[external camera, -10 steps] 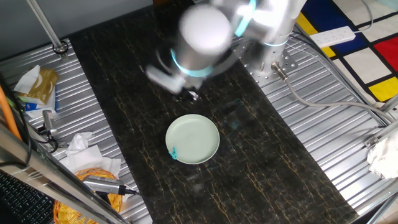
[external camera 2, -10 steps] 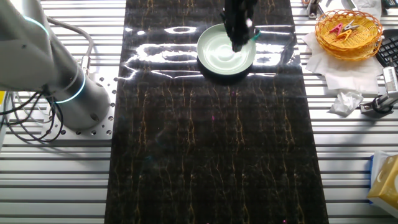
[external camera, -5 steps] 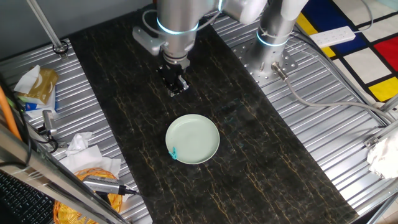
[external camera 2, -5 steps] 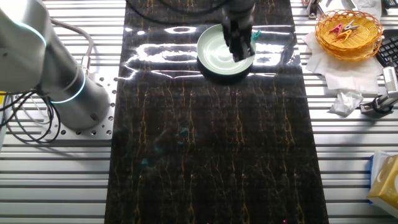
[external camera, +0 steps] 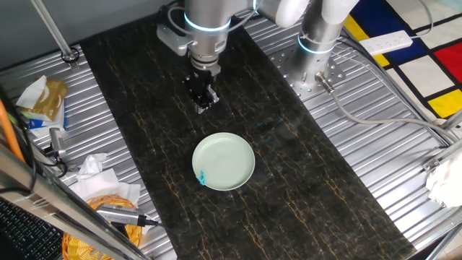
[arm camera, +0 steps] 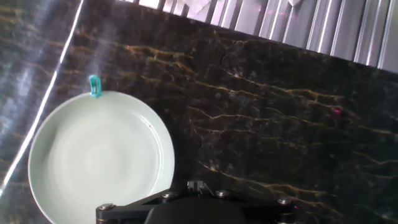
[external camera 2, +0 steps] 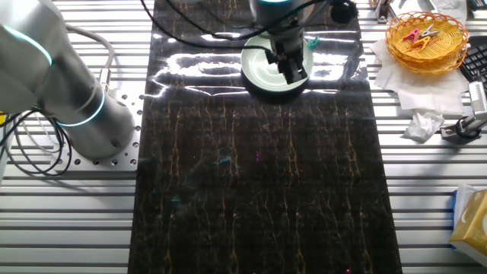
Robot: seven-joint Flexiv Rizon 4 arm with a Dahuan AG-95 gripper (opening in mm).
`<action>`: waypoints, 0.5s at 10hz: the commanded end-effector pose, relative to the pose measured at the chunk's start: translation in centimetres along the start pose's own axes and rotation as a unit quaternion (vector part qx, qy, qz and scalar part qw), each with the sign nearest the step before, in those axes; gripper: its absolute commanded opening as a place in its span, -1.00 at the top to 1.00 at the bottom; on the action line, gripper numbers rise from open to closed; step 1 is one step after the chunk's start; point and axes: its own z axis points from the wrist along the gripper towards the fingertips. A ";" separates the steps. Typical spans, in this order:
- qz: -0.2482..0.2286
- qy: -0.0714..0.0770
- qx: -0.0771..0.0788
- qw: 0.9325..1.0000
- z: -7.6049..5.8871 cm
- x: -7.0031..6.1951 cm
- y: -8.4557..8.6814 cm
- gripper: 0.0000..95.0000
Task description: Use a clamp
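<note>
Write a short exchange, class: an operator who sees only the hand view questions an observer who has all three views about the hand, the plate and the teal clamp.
Operator: I see the plate and the clamp on its rim, and my fingers at the bottom edge. Where is the hand?
Observer: One fixed view shows the hand raised above the dark mat, its tips apart from the plate.
Operator: How far is it from the clamp?
Observer: The clamp sits on the far rim from the hand, untouched.
Operator: Is there anything outside my picture?
Observer: A yellow basket of small coloured bits stands off the mat.
</note>
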 end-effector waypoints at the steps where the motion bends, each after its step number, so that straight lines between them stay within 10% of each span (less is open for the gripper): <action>1: -0.042 0.018 0.021 0.999 1.8 0.3 0.0 1.00; 5: -0.044 0.020 0.022 0.999 2.2 -0.1 0.2 1.00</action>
